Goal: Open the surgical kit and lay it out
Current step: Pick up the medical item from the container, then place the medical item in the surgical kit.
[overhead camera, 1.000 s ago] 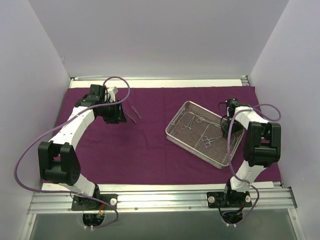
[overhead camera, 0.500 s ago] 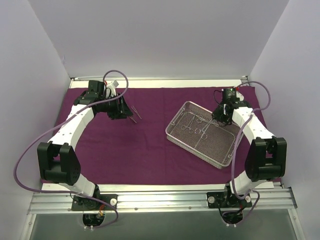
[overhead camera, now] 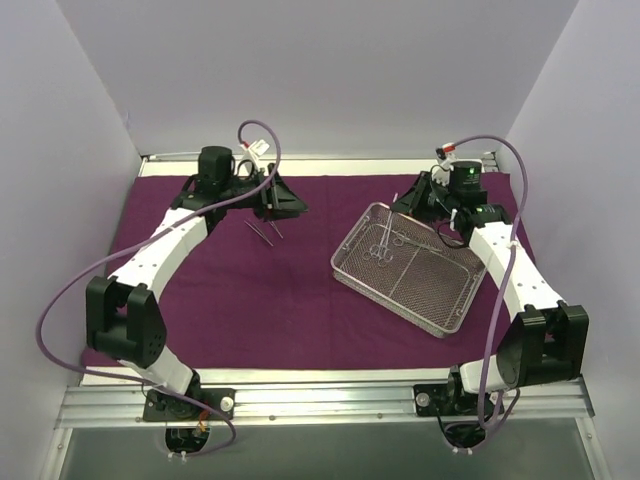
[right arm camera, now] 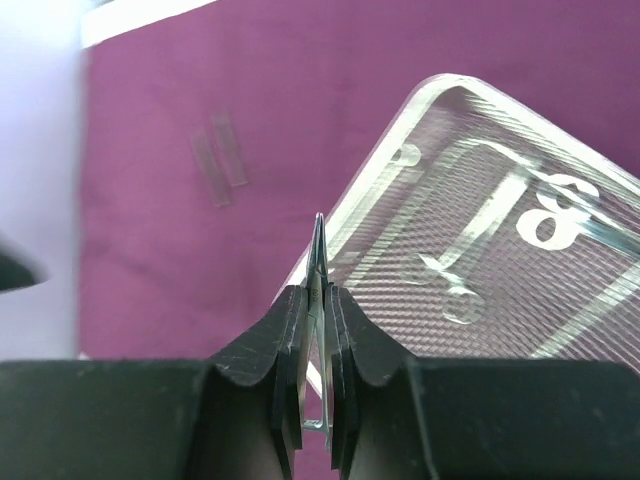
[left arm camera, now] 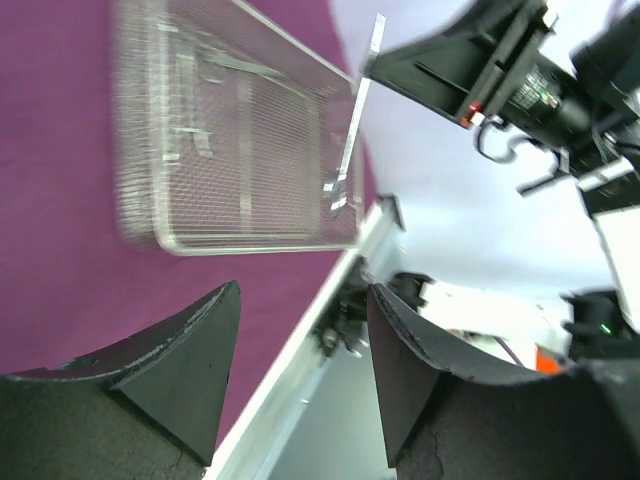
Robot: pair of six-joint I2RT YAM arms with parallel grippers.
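Observation:
The dark purple cloth lies spread flat over the table. The silver mesh tray sits at an angle on its right half and holds ring-handled forceps. My right gripper hangs above the tray's far corner, shut on a thin silver ring-handled instrument whose tip sticks out past the fingers. Two thin instruments lie on the cloth at the far left, blurred in the right wrist view. My left gripper is open and empty, raised beside them and facing the tray.
Grey walls close in the left, back and right sides. A metal rail runs along the near edge by the arm bases. In the left wrist view the right arm and its held ring-handled instrument show beyond the tray.
My right gripper has lifted out of the tray with a ring-handled instrument and swung to its far corner. My left gripper has risen off the two instruments and turned right toward the tray.

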